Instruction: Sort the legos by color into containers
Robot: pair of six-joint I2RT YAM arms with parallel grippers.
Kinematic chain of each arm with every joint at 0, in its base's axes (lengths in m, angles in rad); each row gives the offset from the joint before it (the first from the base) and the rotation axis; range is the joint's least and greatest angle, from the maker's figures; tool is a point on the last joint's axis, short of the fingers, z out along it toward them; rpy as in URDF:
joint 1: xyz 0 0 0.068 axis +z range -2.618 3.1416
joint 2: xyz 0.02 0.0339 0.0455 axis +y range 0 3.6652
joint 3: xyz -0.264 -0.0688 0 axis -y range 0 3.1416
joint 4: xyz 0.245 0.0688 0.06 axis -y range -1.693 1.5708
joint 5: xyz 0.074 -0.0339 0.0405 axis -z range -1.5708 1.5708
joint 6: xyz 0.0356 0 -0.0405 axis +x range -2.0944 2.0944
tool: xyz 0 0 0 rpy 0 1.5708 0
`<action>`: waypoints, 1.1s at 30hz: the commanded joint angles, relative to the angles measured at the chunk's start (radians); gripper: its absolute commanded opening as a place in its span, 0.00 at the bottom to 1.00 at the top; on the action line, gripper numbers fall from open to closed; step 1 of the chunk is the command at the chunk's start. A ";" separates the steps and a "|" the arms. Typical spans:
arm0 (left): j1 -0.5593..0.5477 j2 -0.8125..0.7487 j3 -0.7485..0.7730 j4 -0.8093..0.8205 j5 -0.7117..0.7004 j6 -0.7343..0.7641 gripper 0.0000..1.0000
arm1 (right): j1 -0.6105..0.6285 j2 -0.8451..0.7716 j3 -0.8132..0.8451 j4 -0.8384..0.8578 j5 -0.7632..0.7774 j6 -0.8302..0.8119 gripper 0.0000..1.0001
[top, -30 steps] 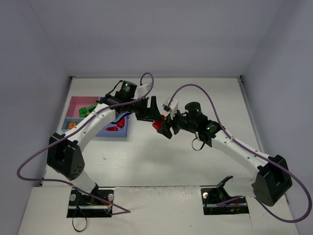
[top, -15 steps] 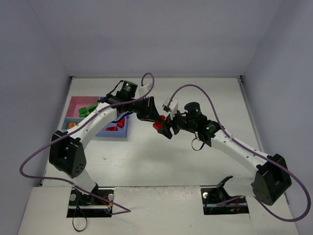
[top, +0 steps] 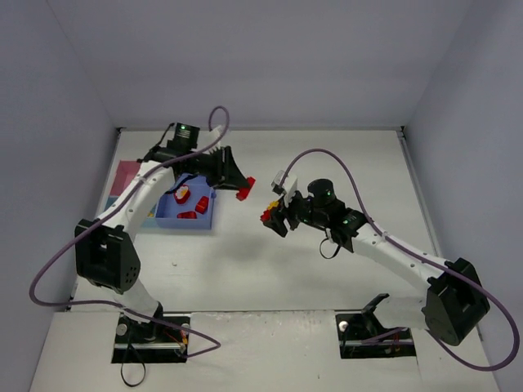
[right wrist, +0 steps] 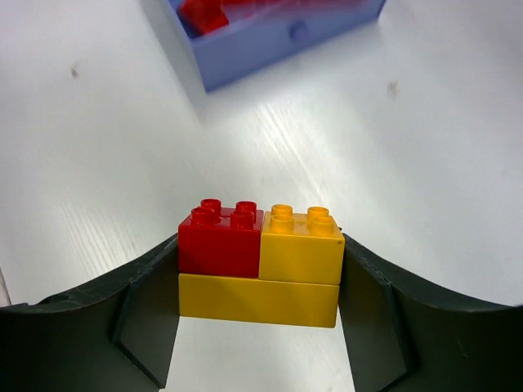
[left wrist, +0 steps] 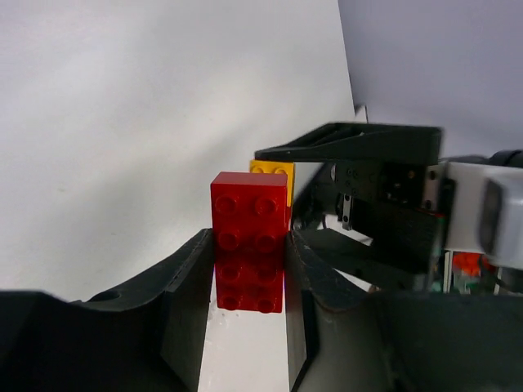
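Left wrist view has my left end effector (left wrist: 249, 245) clamped on a red brick (left wrist: 248, 204), held upright in the grip (studs facing the lens). From above, that brick hangs over the tabletop (top: 245, 278) with the blue tray (top: 186, 226) at its 8 o'clock, other red legos (top: 188, 215) lying inside. At its 4 o'clock, near but apart, my right end effector (right wrist: 260, 265) grips a joined stack (right wrist: 260, 286): red and yellow bricks side by side on a yellow plate. I judge the delivery step is in hand: swing the left arm toward 8 o'clock, centre over the tray, then release. The stack will need splitting afterwards.
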 commanded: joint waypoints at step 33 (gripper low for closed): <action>0.159 0.089 0.043 -0.069 -0.858 0.172 0.67 | -0.007 0.046 0.068 -0.066 0.016 -0.017 0.00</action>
